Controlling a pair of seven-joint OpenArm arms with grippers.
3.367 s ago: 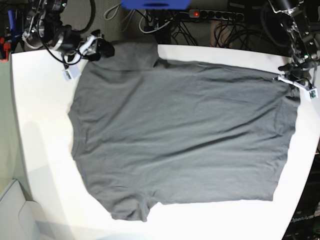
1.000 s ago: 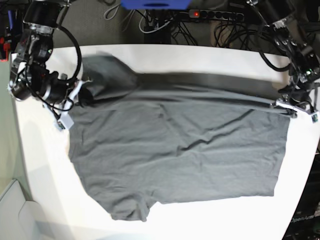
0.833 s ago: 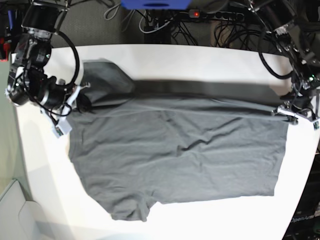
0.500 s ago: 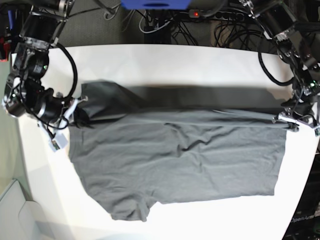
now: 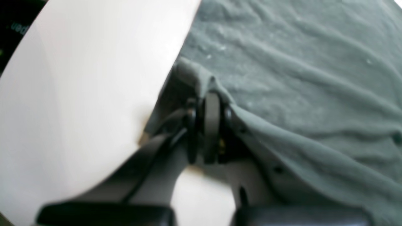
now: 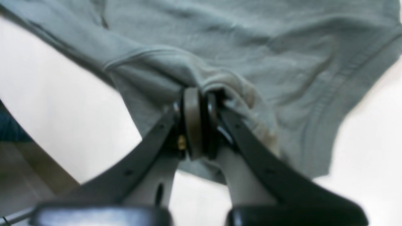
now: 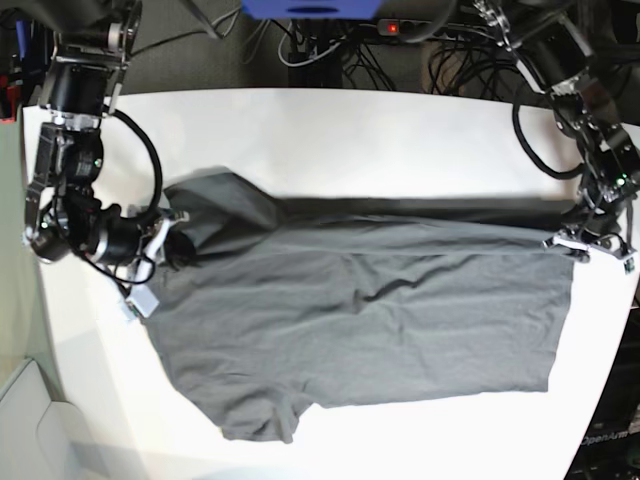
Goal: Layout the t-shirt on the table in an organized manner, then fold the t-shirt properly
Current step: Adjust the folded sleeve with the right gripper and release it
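Left wrist view: left gripper point(image 5: 209, 103) jaws clamped on the t-shirt point(image 5: 298, 78) edge over the tabletop point(image 5: 88, 78).
Right wrist view: right gripper point(image 6: 196, 97) jaws pinching bunched cloth.
Base view: shirt spread centrally, grippers at 9 and 3 o'clock.

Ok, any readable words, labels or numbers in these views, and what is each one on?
"OpenArm": faint print on the dark surface in the base view's bottom-right corner, cut off by the edge.
Left wrist view, top-left corner: some letters, too blurred to read.
t-shirt: no print visible.
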